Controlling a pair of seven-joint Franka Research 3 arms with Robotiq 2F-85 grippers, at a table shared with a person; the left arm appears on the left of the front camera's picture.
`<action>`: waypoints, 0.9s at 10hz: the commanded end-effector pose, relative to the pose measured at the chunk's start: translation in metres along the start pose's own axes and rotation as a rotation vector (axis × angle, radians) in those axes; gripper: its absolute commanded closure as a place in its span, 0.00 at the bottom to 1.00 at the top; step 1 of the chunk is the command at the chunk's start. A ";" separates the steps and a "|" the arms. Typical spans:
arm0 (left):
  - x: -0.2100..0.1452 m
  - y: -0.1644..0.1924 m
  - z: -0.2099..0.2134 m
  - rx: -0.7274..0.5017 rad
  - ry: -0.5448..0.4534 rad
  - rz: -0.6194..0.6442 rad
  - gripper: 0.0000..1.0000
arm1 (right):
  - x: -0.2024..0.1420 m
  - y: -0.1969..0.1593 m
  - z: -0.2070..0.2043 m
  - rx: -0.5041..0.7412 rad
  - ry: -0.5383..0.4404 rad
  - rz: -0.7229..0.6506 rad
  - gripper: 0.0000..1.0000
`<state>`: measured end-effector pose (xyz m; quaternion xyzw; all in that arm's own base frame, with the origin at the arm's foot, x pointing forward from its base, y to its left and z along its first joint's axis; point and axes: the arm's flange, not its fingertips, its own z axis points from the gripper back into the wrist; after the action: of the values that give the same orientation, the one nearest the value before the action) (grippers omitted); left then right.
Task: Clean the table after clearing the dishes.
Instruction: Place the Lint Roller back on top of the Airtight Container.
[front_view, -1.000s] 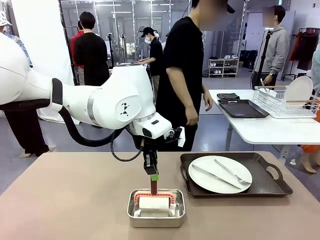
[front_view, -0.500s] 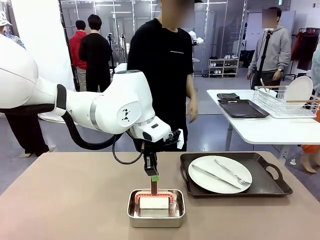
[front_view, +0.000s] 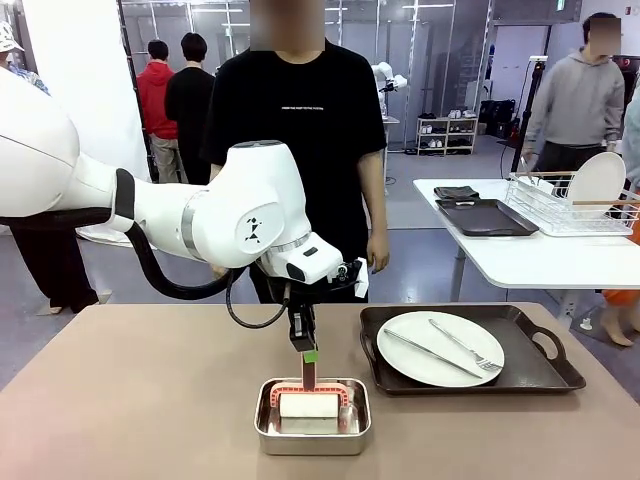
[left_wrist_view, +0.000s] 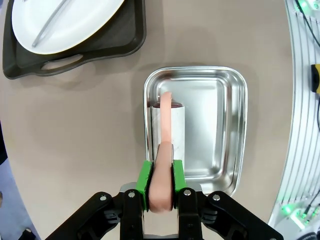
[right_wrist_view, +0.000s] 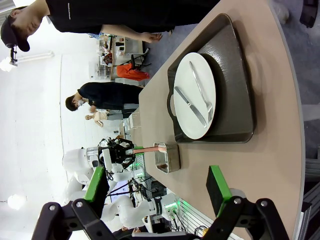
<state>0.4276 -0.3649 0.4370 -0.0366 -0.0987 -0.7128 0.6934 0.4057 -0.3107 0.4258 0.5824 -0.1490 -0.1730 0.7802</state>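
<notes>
Front view: left fingers (front_view: 309, 356) point down gripping handle (front_view: 308, 377).

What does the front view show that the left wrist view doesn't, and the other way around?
Front view: a person standing at the far side, and a white side table with a wire rack. Left wrist view: both green pads of the left tool clamped on the pink handle, from above. Both: the steel pan holding the white roll, and the plate on its dark tray.
</notes>
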 end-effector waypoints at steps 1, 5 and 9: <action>-0.002 0.002 -0.023 -0.003 0.026 0.003 0.78 | -0.002 0.003 0.001 0.001 -0.002 -0.004 0.00; 0.000 0.000 0.000 -0.001 0.000 0.000 0.78 | -0.002 0.003 0.001 0.001 -0.002 -0.004 0.00; 0.001 0.000 0.001 -0.003 0.001 -0.001 0.78 | -0.002 0.003 0.001 0.001 -0.002 -0.004 0.00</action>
<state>0.4275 -0.3654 0.4381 -0.0371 -0.0971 -0.7133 0.6931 0.4057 -0.3108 0.4258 0.5823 -0.1490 -0.1730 0.7802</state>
